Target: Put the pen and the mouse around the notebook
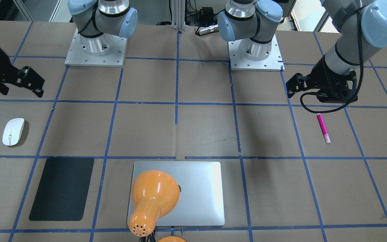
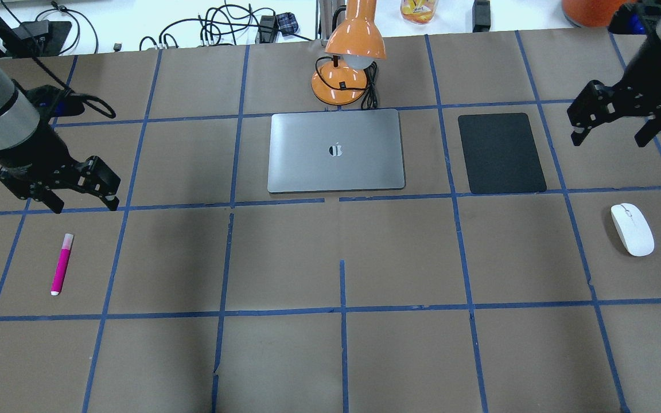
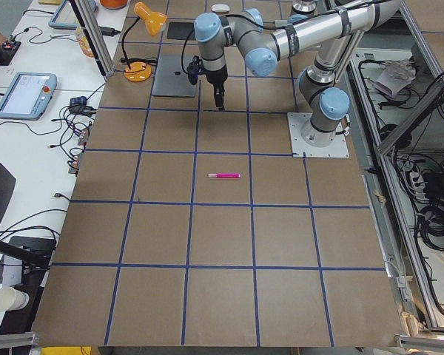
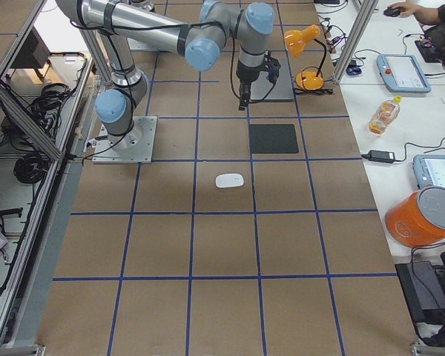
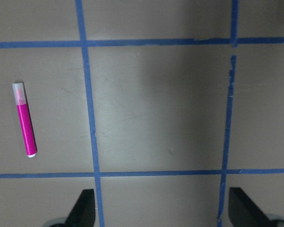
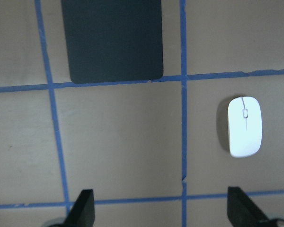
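The pink pen (image 2: pixel 61 264) lies on the brown table at the left, and it shows at the left of the left wrist view (image 5: pixel 25 119). My left gripper (image 2: pixel 85 205) hovers open and empty just beyond it. The white mouse (image 2: pixel 632 229) rests at the right, apart from the other things. My right gripper (image 2: pixel 610 139) hangs open and empty past the mouse (image 6: pixel 244 126), off to its far side. The silver-grey notebook (image 2: pixel 359 166) lies flat at the far middle of the table, with nothing touching it.
A black mat (image 2: pixel 501 152) lies just right of the notebook. An orange desk lamp (image 2: pixel 349 57) stands behind the notebook and leans over it (image 1: pixel 153 198). Blue tape lines grid the table. Cables, tablets, a bottle (image 4: pixel 384 115) and an orange tub (image 4: pixel 423 215) sit on side benches.
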Robot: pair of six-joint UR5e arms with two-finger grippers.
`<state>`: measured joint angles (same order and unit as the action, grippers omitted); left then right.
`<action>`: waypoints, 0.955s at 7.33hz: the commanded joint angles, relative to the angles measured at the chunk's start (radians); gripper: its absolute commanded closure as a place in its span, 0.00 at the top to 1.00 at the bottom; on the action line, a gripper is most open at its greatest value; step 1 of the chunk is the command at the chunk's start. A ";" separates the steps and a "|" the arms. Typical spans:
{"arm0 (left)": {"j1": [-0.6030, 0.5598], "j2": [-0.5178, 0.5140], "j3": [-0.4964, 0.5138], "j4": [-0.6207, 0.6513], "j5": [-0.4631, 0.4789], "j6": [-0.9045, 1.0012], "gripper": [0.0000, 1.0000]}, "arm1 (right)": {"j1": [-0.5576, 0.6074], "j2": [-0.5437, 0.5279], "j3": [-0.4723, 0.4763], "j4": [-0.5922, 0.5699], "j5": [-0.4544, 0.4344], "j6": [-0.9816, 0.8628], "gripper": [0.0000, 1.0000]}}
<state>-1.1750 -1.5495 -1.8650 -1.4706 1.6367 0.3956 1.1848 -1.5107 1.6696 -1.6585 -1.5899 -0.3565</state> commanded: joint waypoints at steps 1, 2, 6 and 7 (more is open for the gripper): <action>0.138 -0.033 -0.144 0.233 0.017 0.260 1.00 | -0.140 0.082 0.108 -0.262 -0.002 -0.235 1.00; 0.187 -0.067 -0.202 0.374 0.017 0.329 1.00 | -0.187 0.131 0.169 -0.346 0.002 -0.284 1.00; 0.294 -0.205 -0.276 0.594 0.009 0.407 1.00 | -0.218 0.237 0.275 -0.552 -0.028 -0.328 1.00; 0.298 -0.240 -0.272 0.642 0.014 0.405 1.00 | -0.224 0.262 0.275 -0.558 -0.057 -0.335 1.00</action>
<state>-0.8894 -1.7455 -2.1300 -0.8921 1.6464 0.8008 0.9667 -1.2842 1.9405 -2.2029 -1.6162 -0.6854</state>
